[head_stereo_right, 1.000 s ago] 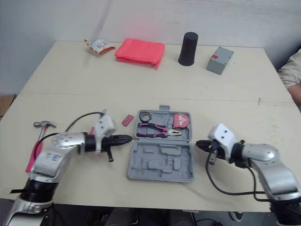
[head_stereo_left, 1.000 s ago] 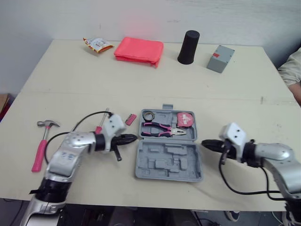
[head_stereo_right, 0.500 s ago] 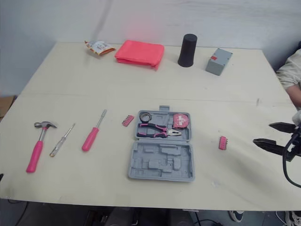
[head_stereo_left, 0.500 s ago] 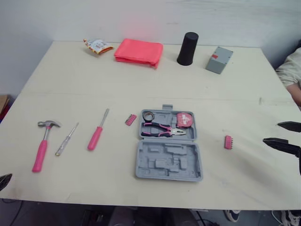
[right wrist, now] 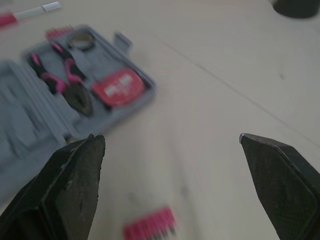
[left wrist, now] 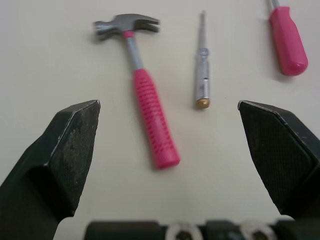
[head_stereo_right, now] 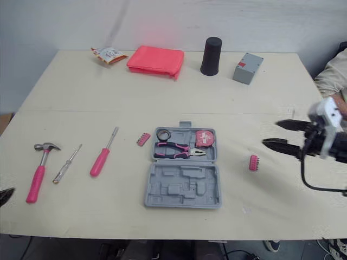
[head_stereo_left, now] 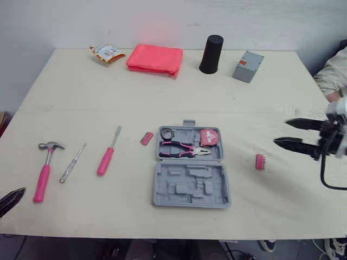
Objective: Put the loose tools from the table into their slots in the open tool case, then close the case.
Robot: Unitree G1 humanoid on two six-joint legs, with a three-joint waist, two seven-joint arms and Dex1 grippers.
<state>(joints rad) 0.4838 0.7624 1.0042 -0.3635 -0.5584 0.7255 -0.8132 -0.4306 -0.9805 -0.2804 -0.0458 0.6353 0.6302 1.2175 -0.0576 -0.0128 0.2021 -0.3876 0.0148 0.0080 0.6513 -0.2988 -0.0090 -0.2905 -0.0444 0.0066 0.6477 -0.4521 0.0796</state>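
The grey tool case (head_stereo_left: 191,187) lies open at mid-table, holding pink pliers (head_stereo_left: 181,147), a tape measure (head_stereo_left: 209,137) and a small roll (head_stereo_left: 167,133). Left of it lie a pink screwdriver (head_stereo_left: 107,157), a slim tester screwdriver (head_stereo_left: 72,163) and a pink hammer (head_stereo_left: 43,172). One pink bit holder (head_stereo_left: 146,138) rests by the case's left edge, another (head_stereo_left: 260,161) to its right. My right gripper (head_stereo_left: 287,132) hovers open beyond that right bit holder. My left gripper (left wrist: 170,102) is open near the table's front left corner, facing the hammer (left wrist: 145,100).
Along the far edge sit a snack packet (head_stereo_left: 107,52), a folded pink cloth (head_stereo_left: 154,58), a black cup (head_stereo_left: 211,54) and a grey box (head_stereo_left: 248,66). A person's sleeve (head_stereo_left: 332,73) shows at the right edge.
Both grippers were shut beside the case a second ago; they have swung out to the table's sides and opened. The right one has since come back in and further away.
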